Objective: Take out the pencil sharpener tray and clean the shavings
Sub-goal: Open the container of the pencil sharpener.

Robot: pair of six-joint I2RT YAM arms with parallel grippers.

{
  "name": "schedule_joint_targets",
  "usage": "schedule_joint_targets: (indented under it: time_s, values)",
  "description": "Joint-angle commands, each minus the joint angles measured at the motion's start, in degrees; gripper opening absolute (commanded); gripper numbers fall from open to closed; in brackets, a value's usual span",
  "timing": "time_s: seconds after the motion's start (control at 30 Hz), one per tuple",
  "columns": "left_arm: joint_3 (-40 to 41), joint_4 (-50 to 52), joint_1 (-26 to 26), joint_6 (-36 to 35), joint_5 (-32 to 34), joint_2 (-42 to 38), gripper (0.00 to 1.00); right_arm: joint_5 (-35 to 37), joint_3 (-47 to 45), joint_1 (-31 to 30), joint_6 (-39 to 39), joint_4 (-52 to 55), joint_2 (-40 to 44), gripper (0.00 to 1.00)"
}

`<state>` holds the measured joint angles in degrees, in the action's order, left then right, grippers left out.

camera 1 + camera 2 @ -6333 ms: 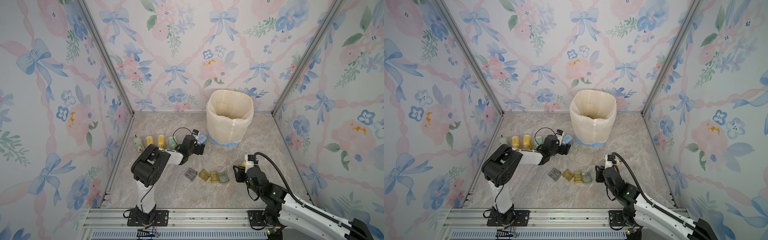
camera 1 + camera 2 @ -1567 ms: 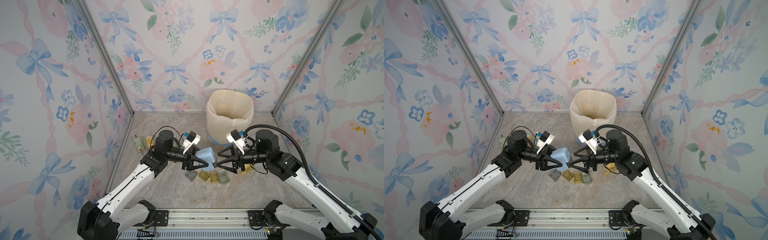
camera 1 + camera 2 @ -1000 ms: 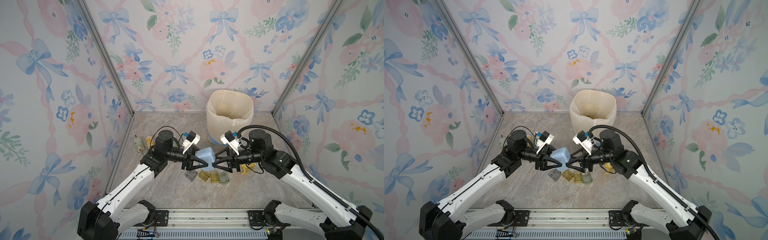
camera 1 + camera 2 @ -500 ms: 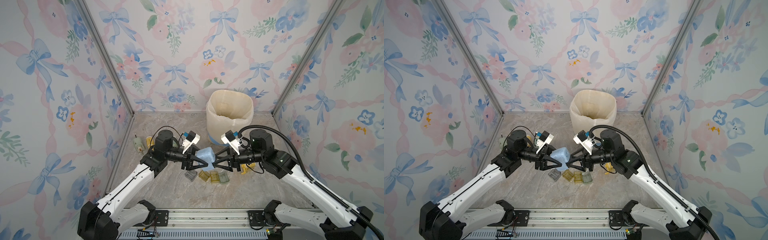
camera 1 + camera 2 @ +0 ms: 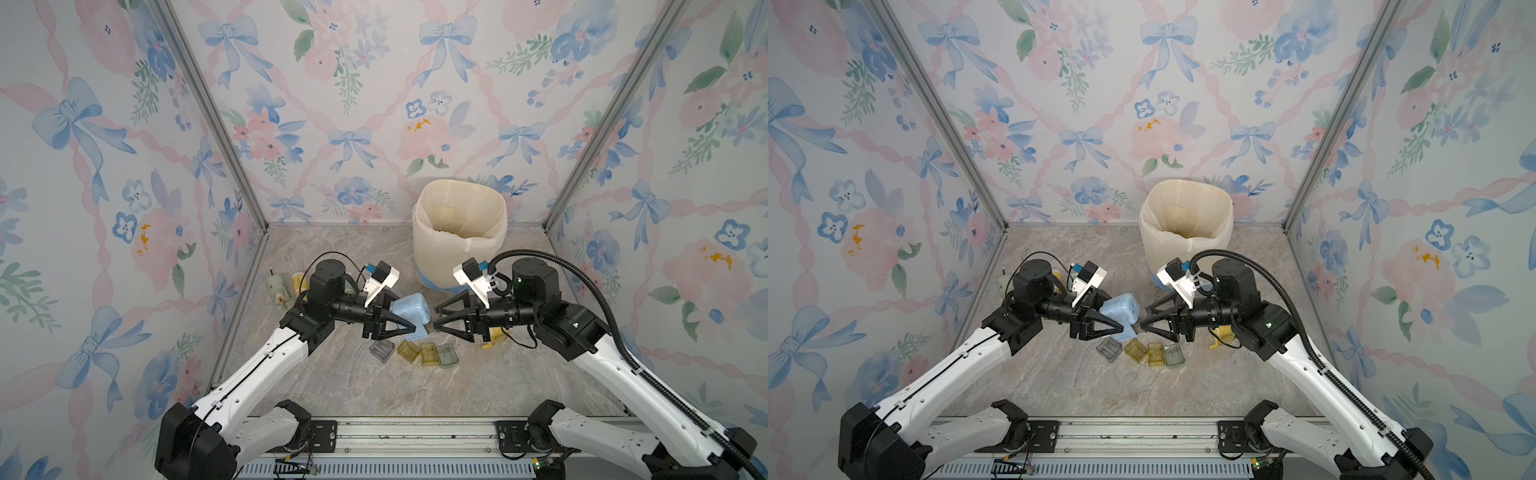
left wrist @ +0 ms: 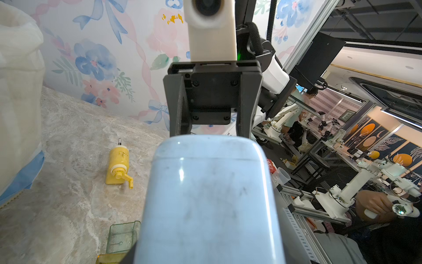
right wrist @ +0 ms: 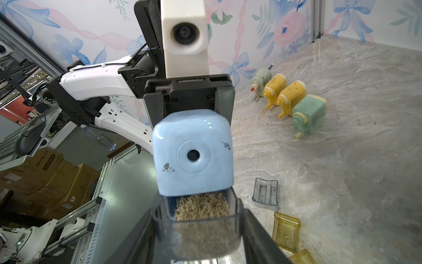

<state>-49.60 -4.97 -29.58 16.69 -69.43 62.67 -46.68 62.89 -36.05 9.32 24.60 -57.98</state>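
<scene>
In both top views my left gripper (image 5: 405,314) (image 5: 1115,314) is shut on the light blue pencil sharpener (image 5: 411,309) (image 5: 1121,309), which it holds level above the table. The right gripper (image 5: 434,320) (image 5: 1143,320) faces it from the other side. In the right wrist view the clear tray (image 7: 196,235), full of brown shavings (image 7: 202,205), sticks partway out under the sharpener's holed face (image 7: 193,153). My right gripper (image 7: 197,219) has one finger against each side of it. In the left wrist view the sharpener's body (image 6: 210,194) hides the left fingers.
A lined bin (image 5: 459,232) stands at the back, behind the grippers. Several empty trays (image 5: 415,353) lie on the table below the sharpener. Other sharpeners (image 7: 285,98) line the left wall, and a yellow one (image 5: 494,334) lies under my right wrist.
The right gripper came in from the right to the sharpener's open end and closed round the tray, then eased back a little. The left arm has held the sharpener still.
</scene>
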Motion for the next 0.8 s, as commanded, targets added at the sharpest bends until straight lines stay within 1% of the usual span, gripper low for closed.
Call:
schedule_joint_targets:
  time_s: [0.0,0.03,0.1,0.13,0.37,0.43,0.57,0.67,0.7,0.77]
  values:
    - [0.2,-0.6,0.2,-0.6,-0.7,-1.0,0.0,0.3,0.6,-0.5,0.4,-1.0,0.1,0.69]
    - [0.3,-0.6,0.2,-0.7,-0.5,-0.9,0.0,0.7,0.7,-1.0,0.2,-0.7,-0.2,0.72]
    - [0.3,-0.6,0.2,-0.6,-0.5,-0.9,0.0,0.7,0.9,-1.7,-0.2,-0.2,-0.9,0.75]
    - [0.3,-0.6,0.2,-0.6,-0.5,-0.7,0.0,2.3,1.0,-2.0,-0.4,0.0,-1.2,0.75]
    - [0.3,-0.6,0.2,-0.6,-0.4,-1.1,0.0,2.7,0.9,-2.9,-0.8,-0.9,-2.7,0.76]
    - [0.3,-0.6,0.2,-0.6,-0.4,-1.1,0.0,2.1,0.8,-3.1,-0.5,-1.5,-3.0,0.74]
    - [0.4,-0.6,0.3,-0.5,-0.4,-1.1,0.0,1.6,1.0,-3.1,-0.5,-1.7,-3.4,0.63]
    - [0.5,-0.6,0.5,-0.5,0.4,-1.3,0.0,1.6,1.0,-3.1,-0.4,-1.6,-3.6,0.59]
    - [0.5,-0.7,0.6,-0.4,0.4,-1.3,0.0,-0.1,1.0,-3.2,-0.3,-1.4,-3.7,0.57]
    - [0.4,-0.6,0.7,-0.3,0.1,-1.3,0.0,-0.6,1.1,-3.1,-0.4,-1.2,-3.6,0.55]
